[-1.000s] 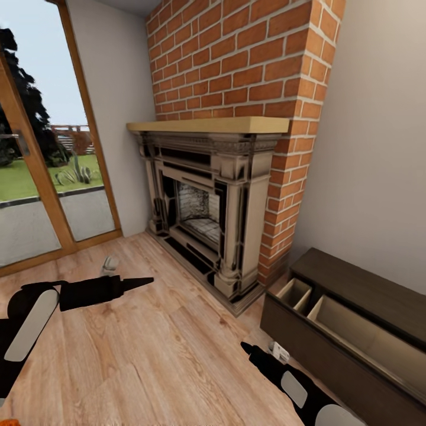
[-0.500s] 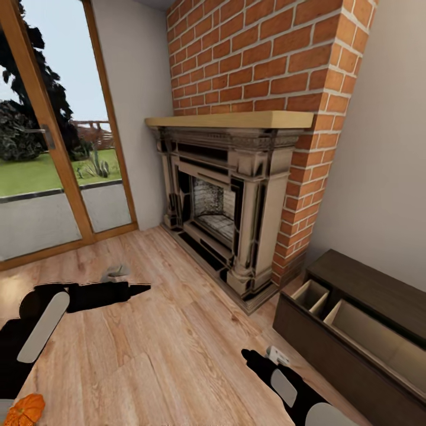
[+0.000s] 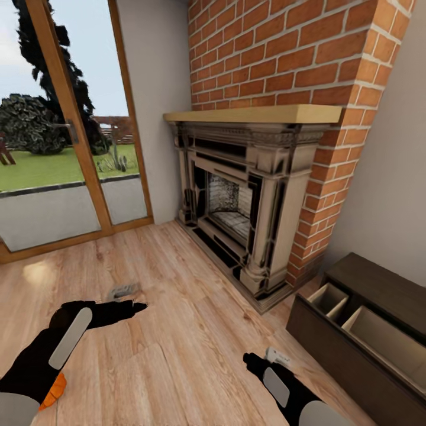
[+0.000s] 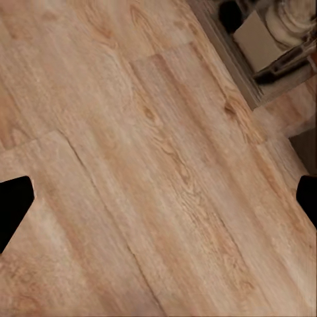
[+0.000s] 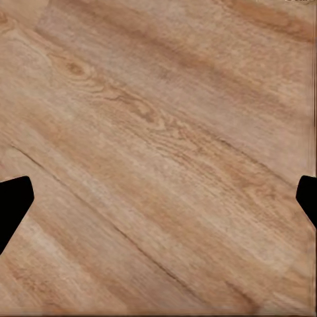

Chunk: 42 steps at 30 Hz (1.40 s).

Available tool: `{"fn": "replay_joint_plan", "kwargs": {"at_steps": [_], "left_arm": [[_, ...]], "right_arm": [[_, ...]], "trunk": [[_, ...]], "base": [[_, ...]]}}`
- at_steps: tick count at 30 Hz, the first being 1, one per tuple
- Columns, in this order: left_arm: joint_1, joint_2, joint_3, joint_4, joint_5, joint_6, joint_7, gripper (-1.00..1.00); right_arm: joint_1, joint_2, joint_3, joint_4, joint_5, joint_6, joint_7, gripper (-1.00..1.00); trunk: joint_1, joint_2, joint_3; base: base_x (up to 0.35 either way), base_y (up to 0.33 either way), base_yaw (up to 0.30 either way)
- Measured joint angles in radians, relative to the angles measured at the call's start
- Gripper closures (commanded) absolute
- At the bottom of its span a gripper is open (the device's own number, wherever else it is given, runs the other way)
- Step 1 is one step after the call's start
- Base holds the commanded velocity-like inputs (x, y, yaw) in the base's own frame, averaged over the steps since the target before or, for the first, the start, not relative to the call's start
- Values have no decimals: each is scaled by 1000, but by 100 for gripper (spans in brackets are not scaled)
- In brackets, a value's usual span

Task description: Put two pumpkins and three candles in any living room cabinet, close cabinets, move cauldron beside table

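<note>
While both arms reach forward over the wood floor (image 3: 177, 331), the left gripper (image 4: 158, 198) has its two black fingertips spread wide apart with nothing but floorboards between them, and the right gripper (image 5: 158, 198) is likewise spread wide and empty. From the head camera, the left arm (image 3: 71, 337) lies at about 8 o'clock and the right arm (image 3: 278, 378) at about 5 o'clock. A pumpkin (image 3: 54, 390) shows as an orange sliver at 7 o'clock, mostly hidden under the left forearm. The cabinet (image 3: 331, 331) stands at 4 o'clock against the wall, its front pulled open with divided compartments visible inside. A brick fireplace (image 3: 248, 207) with a wooden mantel (image 3: 254, 113) sits at 1 o'clock, and a glass patio door (image 3: 59, 148) at 10 o'clock. The small grey shape just past the left gripper is part of the gripper itself.
</note>
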Motion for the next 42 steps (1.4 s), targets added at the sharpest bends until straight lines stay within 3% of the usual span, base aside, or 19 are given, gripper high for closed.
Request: {"fn": "replay_joint_plan", "kwargs": {"at_steps": [6,9,12,17,34,35,42], "left_arm": [[0,-9,-2,122,0,-128,-1,-100],[0,-13,-2,148,1,-155,-4,-100],[0,-15,-1,160,3,-178,-5,-100],[1,-15,-1,165,11,-199,-9,-100],[9,-15,1,168,16,-212,-12,-100],[12,-16,1,168,17,-212,-13,-100],[13,-15,1,169,18,-215,-14,-100]], "right_arm": [[0,8,17,-8,11,-1,-27,-100],[1,12,62,-17,12,-1,-29,-100],[1,15,146,-23,12,-2,-31,-100],[1,17,193,-26,12,-3,-32,-100],[2,32,213,-24,12,-4,-18,-100],[2,31,213,-22,12,0,41,-100],[4,26,216,-25,12,0,151,-100]], "trunk": [[0,0,-8],[0,0,-12],[0,0,-16],[0,0,-23],[0,0,-34],[0,0,-34],[0,0,-35]], "base": [[0,0,177],[0,0,175],[0,0,168],[0,0,157],[0,191,52],[0,124,1],[0,34,0]]}}
